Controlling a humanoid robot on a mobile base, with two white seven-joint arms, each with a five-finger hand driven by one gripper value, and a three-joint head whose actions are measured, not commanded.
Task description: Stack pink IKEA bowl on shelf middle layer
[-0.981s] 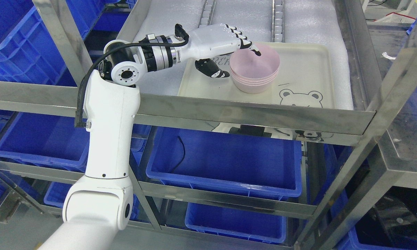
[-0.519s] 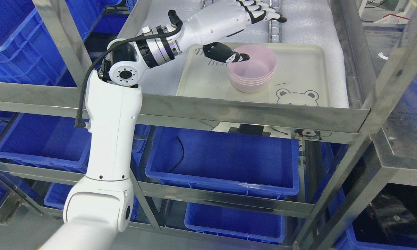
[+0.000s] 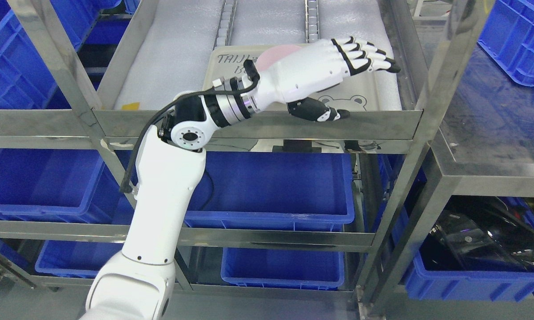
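Note:
A stack of pink bowls [image 3: 273,54] stands on a cream tray [image 3: 225,66] with a bear print, on the steel shelf layer padded with white foam. My left hand [image 3: 364,84] hovers in front of and above the stack, hiding most of it; only a sliver of pink rim shows. The fingers [image 3: 367,55] are stretched out straight and the thumb [image 3: 318,111] hangs below, over the shelf's front rail. The hand holds nothing. My right arm does not show.
The shelf's steel front rail [image 3: 249,122] and upright posts [image 3: 409,146] frame the layer. Blue crates [image 3: 276,186] fill the layers below and both sides. A lower steel surface [image 3: 493,124] lies at the right.
The camera has shifted, so the whole shelf sits differently in the picture. My left hand has drawn back from the bowl stack toward the front rail, staying open and empty.

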